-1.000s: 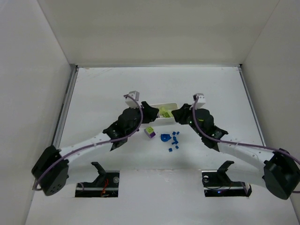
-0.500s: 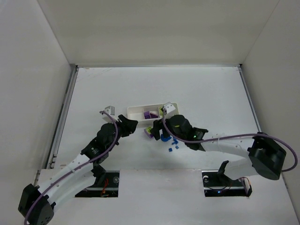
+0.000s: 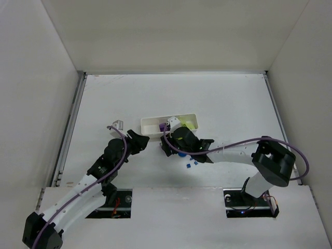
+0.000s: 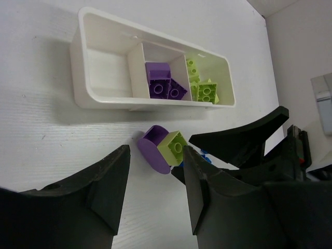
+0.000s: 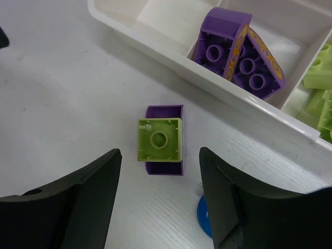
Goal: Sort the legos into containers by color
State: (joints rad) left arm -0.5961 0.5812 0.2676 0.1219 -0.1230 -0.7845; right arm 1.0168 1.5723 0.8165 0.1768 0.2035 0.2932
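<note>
Right pincer [image 5: 158, 158] spread above lime-on-purple brick [image 5: 159, 140] on bench [image 5: 62, 93], near tray [image 4: 104, 101]; left pincer [image 4: 155, 154] spread, empty.

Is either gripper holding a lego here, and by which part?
Nothing is held. The right gripper stands open above the lime-on-purple brick pair; the left gripper is empty.

White links [image 3: 78, 189], black joints [image 3: 272, 166] and purple cables [image 3: 248, 140] run to the black left claw [image 4: 154, 153] and right claw [image 5: 159, 153]

White table [image 3: 218, 98] between plain white walls [image 3: 36, 62]
</note>
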